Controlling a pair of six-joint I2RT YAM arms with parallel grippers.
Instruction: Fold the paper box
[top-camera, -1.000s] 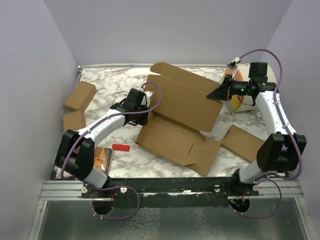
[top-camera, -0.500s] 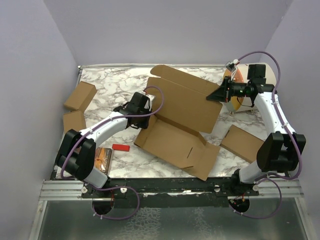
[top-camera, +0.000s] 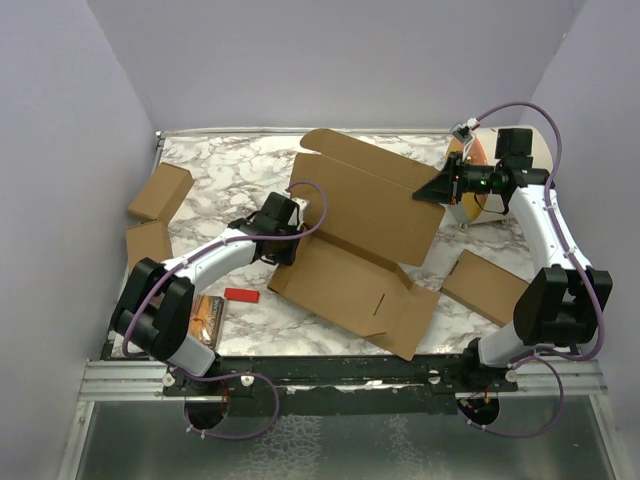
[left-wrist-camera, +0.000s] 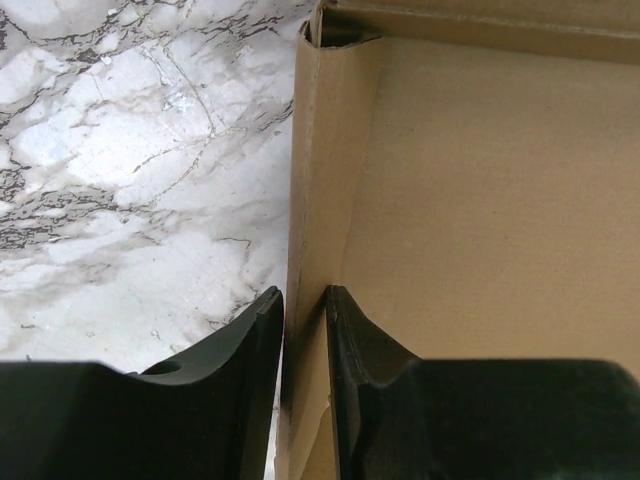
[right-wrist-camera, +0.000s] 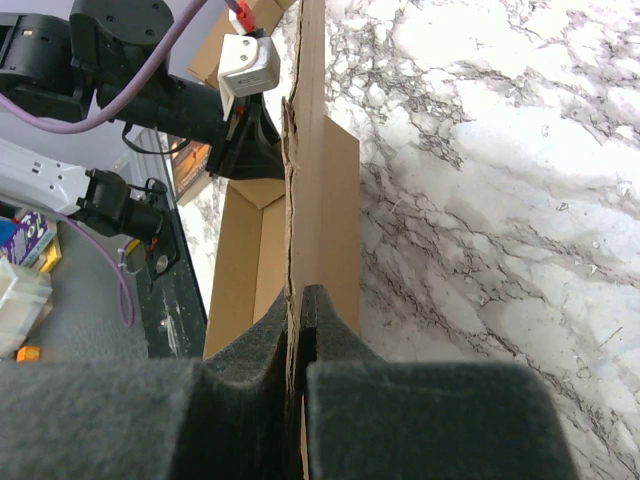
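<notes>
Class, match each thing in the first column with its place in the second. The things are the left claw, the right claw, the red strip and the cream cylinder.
Column one:
1. left claw
2. right claw
3. red strip
4. cream cylinder

Column two:
A. at the far right of the table
B. clamped on the raised lid of the paper box
C. astride the box's side wall
D. flat on the table, left of the box

Pairs: 1-C, 2-B, 3-D, 4-A
</notes>
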